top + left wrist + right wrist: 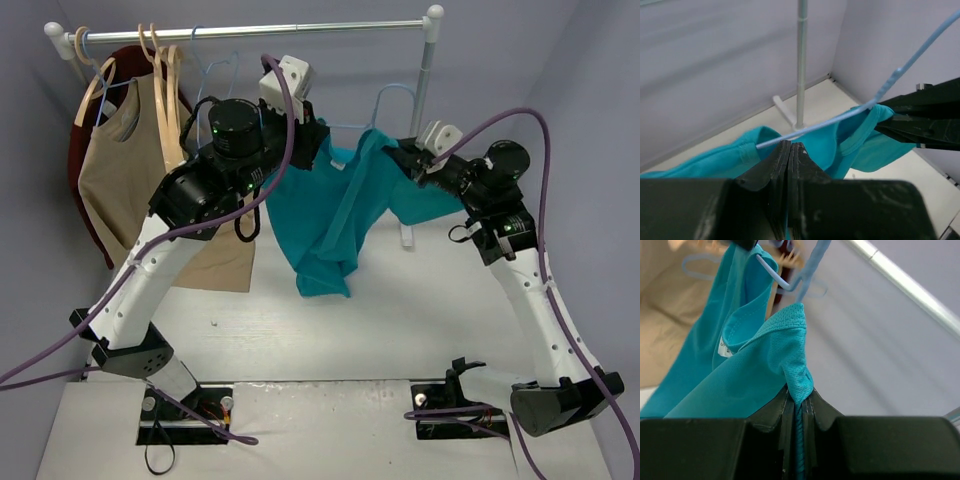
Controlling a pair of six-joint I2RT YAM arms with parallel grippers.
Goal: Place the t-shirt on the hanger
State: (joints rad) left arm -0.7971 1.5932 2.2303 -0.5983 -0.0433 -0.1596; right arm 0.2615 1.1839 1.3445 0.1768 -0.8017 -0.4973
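- The left gripper [790, 146] has its jaws pressed together on an edge of the t-shirt [325, 225]. A sliver of teal shows in the seam between them.
- The hanger [830, 125] runs its wire out of the cloth right beside those fingertips. Whether the wire is pinched too cannot be told.
- The right gripper [799, 399] is clamped on a bunched fold of mesh at the shirt's other side, and the cloth hides its tips.
- The t-shirt hangs in the air, stretched between the two grippers. Its lower part droops towards the table [400, 330], and the left arm covers one shoulder from above.
- Part of the wire is buried in the shirt. A slanted length and the hook show.
- Above is the rail [250, 30], with its post [801, 60] just behind the shirt.
- At the rail's far left hang a tan top [125, 170] and wood hangers [165, 75].
- A dark red garment [85, 150] is mostly hidden behind the top.
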